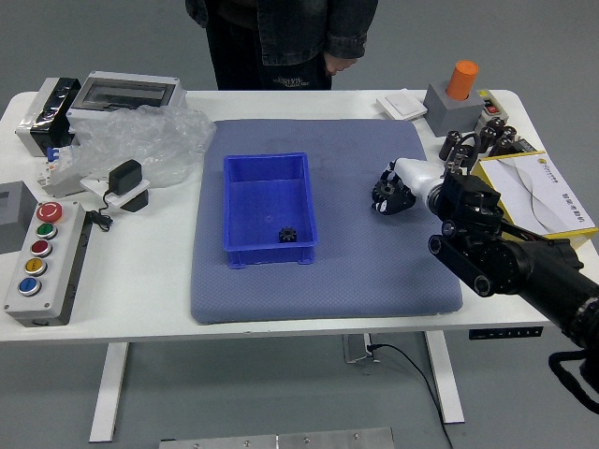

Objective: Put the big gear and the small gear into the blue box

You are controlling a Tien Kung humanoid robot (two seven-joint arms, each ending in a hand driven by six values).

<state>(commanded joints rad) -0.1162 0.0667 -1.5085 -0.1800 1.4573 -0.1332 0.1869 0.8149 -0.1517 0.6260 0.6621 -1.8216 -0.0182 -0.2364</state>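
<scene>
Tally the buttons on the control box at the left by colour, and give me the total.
Red buttons: 2
Green button: 1
Yellow button: 1
Blue button: 1
Total: 5

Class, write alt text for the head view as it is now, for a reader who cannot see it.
The robot's right hand is at the big black gear on a blue-gray mat, while the small black gear lies in a blue box to the left. Across the white table stands a person in dark clothes, not touching the gears.
</scene>
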